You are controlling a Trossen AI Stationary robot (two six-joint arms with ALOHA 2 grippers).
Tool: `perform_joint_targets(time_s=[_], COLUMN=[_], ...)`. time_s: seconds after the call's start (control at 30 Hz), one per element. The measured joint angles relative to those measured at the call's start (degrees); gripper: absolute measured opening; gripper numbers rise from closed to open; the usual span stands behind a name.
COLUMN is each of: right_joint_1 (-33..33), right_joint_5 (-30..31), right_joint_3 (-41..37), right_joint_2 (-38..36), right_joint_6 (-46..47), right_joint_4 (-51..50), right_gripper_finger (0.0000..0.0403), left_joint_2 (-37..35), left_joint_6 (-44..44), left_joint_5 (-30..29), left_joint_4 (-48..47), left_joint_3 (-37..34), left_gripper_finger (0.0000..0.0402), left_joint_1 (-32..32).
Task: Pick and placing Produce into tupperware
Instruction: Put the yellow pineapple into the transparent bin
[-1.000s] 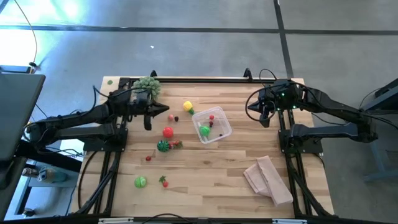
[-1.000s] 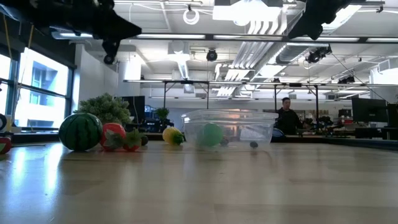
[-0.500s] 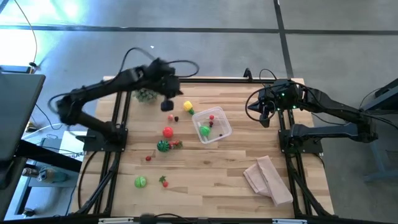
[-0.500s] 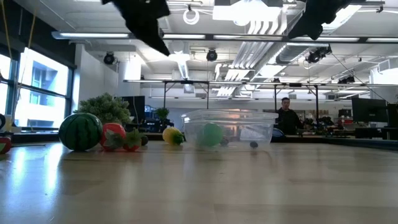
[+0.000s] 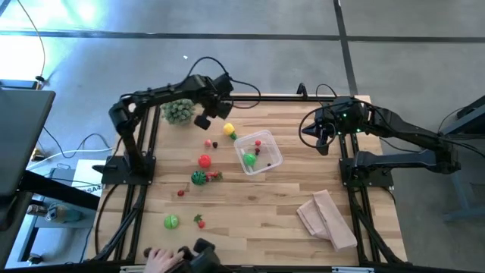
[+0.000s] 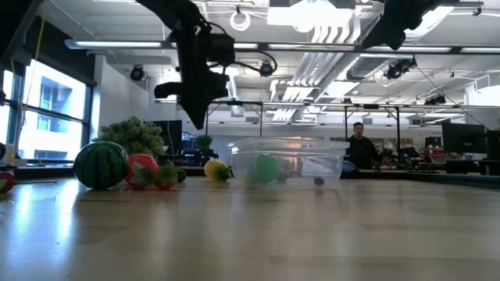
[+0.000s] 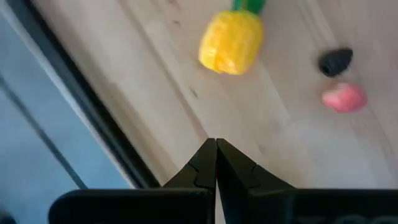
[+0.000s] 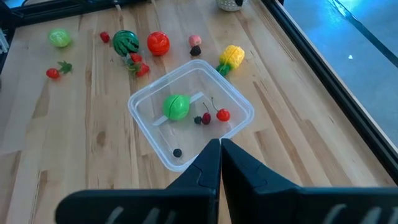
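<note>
Tupperware [image 5: 258, 152] near desk [image 5: 258, 216] centre, several produce [image 5: 249, 158] pieces inside, more scattered to its left, spiky plant [image 5: 179, 111] at far-left corner, folded cloth [image 5: 326, 218] near right front, left end effector [image 5: 203, 121] above far-left part, right end effector [image 5: 323, 145] off right of tupperware.

Clear tupperware [image 5: 258, 152] amid scattered produce [image 5: 204, 161]

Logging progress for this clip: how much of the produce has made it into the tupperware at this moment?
Done: the tupperware holds a green ball, cherries and a dark berry. In hand: nothing; the left gripper is shut and empty above the yellow pineapple, and the right gripper waits shut by the container. Left: pineapple, tomato, watermelon and other pieces lie on the table.
</note>
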Motion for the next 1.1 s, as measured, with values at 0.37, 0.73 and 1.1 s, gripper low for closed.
perform_joint_targets(time_s=[0.37,0.73,1.1], right_joint_1=[0.0,0.0,0.0], right_joint_5=[0.0,0.0,0.0], right_joint_3=[0.0,0.0,0.0], right_joint_2=[0.1,0.1,0.1], right_joint_6=[0.0,0.0,0.0], right_joint_4=[0.0,0.0,0.0], right_gripper_finger=[0.0004,0.0004,0.0004], left_joint_2=[3.7,4.1,4.1], left_joint_6=[3.3,-0.1,-6.2], left_joint_5=[4.7,5.1,4.5], left_joint_4=[7.2,12.2,12.3], left_joint_3=[0.0,0.0,0.0], left_gripper_finger=[0.0001,0.0001,0.0074], left_joint_1=[-2.6,-7.3,-7.5])
